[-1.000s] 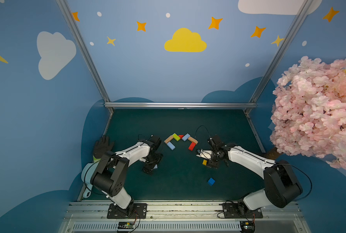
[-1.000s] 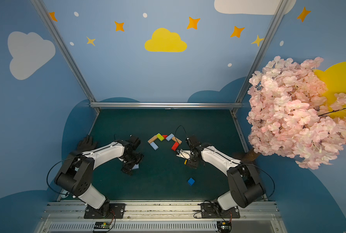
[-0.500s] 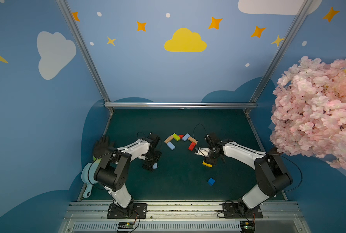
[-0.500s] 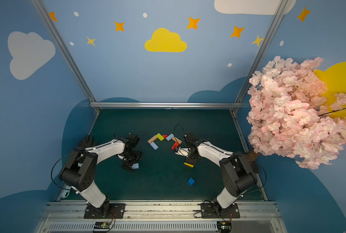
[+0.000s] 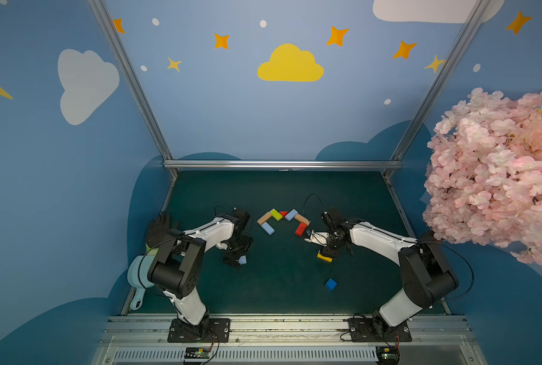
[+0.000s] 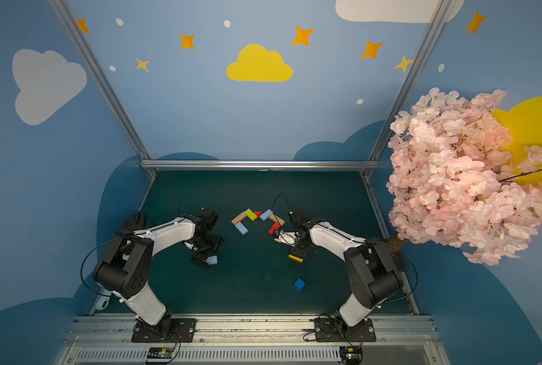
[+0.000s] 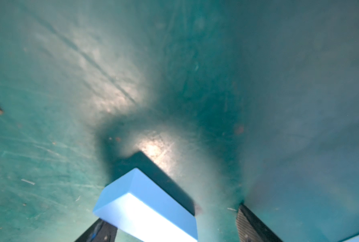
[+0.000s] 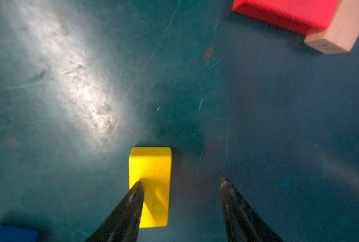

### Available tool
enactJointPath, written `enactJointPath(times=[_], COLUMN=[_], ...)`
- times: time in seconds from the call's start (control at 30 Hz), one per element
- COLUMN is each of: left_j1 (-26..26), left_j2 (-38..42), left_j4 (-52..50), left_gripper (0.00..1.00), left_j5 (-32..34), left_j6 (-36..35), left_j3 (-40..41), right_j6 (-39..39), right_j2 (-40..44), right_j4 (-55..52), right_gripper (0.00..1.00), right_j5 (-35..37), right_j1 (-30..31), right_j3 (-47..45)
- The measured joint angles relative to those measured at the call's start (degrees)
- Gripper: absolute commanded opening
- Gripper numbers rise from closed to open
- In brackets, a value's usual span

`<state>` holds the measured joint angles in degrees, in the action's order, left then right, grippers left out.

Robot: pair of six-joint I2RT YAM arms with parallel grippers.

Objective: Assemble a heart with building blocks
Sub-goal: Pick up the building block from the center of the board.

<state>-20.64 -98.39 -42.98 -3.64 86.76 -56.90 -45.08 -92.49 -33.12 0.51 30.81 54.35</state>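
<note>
The partial heart lies mid-mat in both top views: tan (image 5: 264, 218), lime green (image 5: 276, 214), red wedge (image 5: 283, 214), light blue (image 5: 291, 215), tan (image 5: 301, 219), red (image 5: 300, 228) and light blue (image 5: 267, 228) building blocks. My left gripper (image 7: 172, 215) is open low over the mat. A loose light blue block (image 7: 145, 207) lies between its fingers, against one and clear of the other. My right gripper (image 8: 181, 181) is open, one fingertip over a yellow block (image 8: 150, 167) flat on the mat. The dark blue cube (image 5: 330, 284) sits alone nearer the front.
A pink blossom tree (image 5: 497, 177) overhangs the right side. A black glove (image 5: 160, 226) and a pale scoop (image 5: 136, 278) lie at the left edge. A metal rail (image 5: 282, 164) bounds the back of the green mat (image 5: 279, 284).
The loose light blue block stays in view beside my left gripper. My right gripper shifted slightly toward the heart; the yellow block stays under it.
</note>
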Motion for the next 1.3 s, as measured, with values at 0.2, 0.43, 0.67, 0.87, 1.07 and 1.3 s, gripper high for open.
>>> enactJointPath(times=[0.2, 0.43, 0.67, 0.87, 1.07, 1.3], left_j1=[-0.07, -0.55, -1.20, -1.51, -1.62, -1.79], left_j2=[0.15, 0.24, 0.24, 0.31, 1.81, 2.62], left_j4=[0.26, 0.48, 0.50, 0.48, 1.07, 0.55], left_gripper=[0.89, 0.80, 0.59, 0.43, 0.32, 0.23], left_j5=[0.04, 0.42, 0.13, -0.11, -0.04, 0.61], left_j6=[0.04, 0.17, 0.63, 1.03, 1.33, 0.98], left_j3=[0.24, 0.39, 0.39, 0.44, 2.12, 2.80], right_j6=[0.17, 1.40, 2.84, 4.17, 5.03, 8.79], right_j2=[0.61, 0.66, -0.09, -1.44, -1.70, -1.99], right_j4=[-1.75, -1.40, -1.88, -3.52, -3.89, -4.07], right_gripper=[0.61, 0.48, 0.32, 0.17, 0.00, 0.00], right_j5=[-0.79, -0.63, -1.55, -2.05, -2.32, -2.73], right_j1=[1.31, 0.85, -0.02, 0.04, 0.48, 0.55], right_j3=[-3.48, -4.09, -3.65, -2.12, -1.79, -0.94])
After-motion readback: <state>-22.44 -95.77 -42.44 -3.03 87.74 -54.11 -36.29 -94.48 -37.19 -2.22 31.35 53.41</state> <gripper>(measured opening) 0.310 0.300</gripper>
